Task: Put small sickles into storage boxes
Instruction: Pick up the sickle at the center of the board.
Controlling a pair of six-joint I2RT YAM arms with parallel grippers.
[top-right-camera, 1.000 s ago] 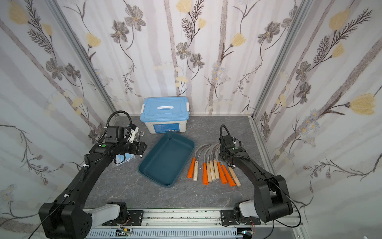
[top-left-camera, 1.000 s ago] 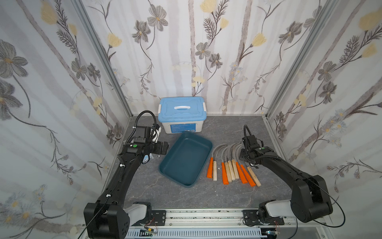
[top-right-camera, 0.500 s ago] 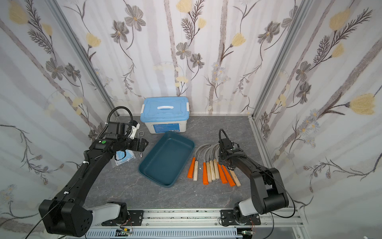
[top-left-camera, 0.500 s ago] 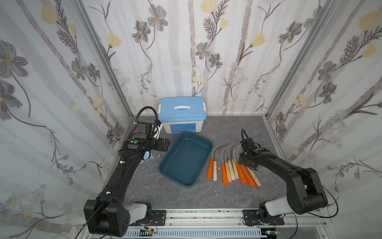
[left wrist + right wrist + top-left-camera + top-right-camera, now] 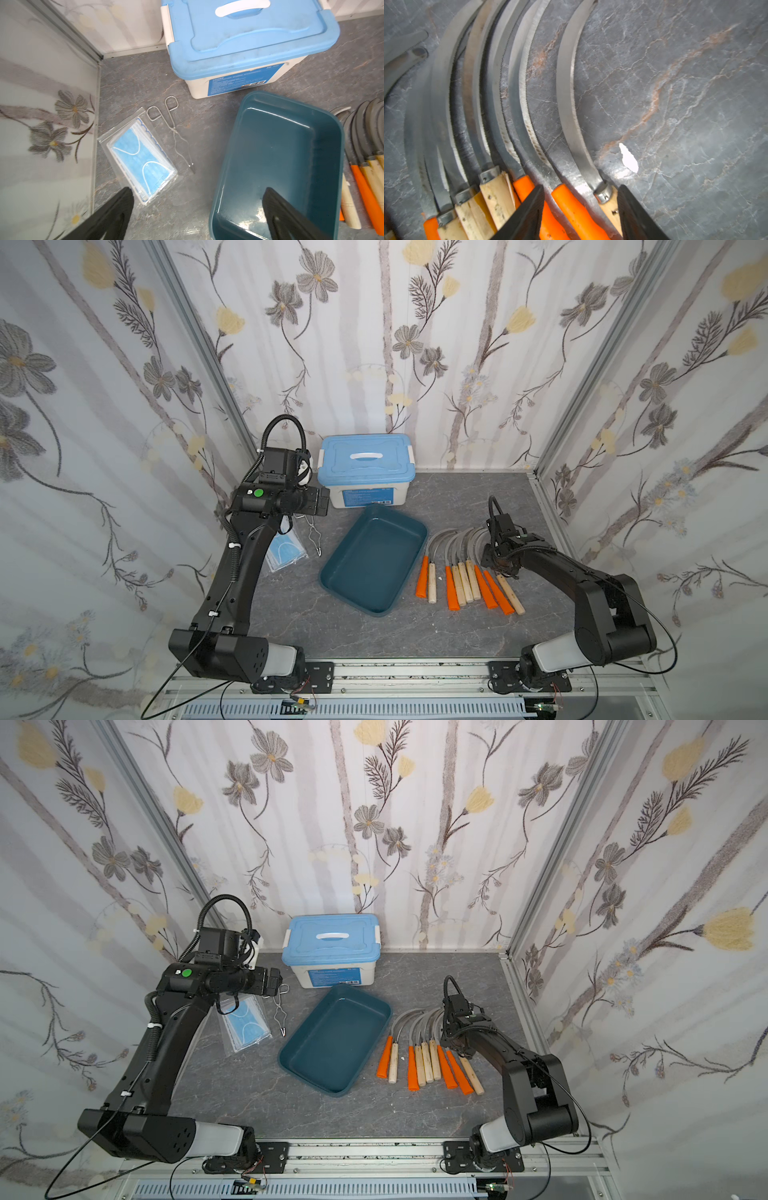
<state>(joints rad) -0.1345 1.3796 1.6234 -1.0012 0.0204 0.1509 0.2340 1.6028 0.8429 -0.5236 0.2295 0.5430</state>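
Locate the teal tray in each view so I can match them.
Top view: tray mid-floor, between tongs and sickles.
Top view: tray same spot, before the blue-lidded box.
Left wrist: tray between tongs and sickles.
Right wrist: not in it.
Shared landmark: the row of sickles, in all four.

Lidded box (image 5: pixel 365 460): at the back of the table (image 5: pixel 374 635), against the rear wall, left of centre.
Tray (image 5: pixel 374 560): mid-table, just in front of the lidded box, set at a slant.
Sickles (image 5: pixel 457 572): on the table just right of the tray, side by side in a row, handles to the front, blades to the back.
Tongs (image 5: pixel 314 537): flat on the table, left of the tray.
Mask packet (image 5: pixel 286 551): just left of the tongs, near the left wall.
Right gripper (image 5: pixel 580 187): low over the row's right end, straddling the last two handles.
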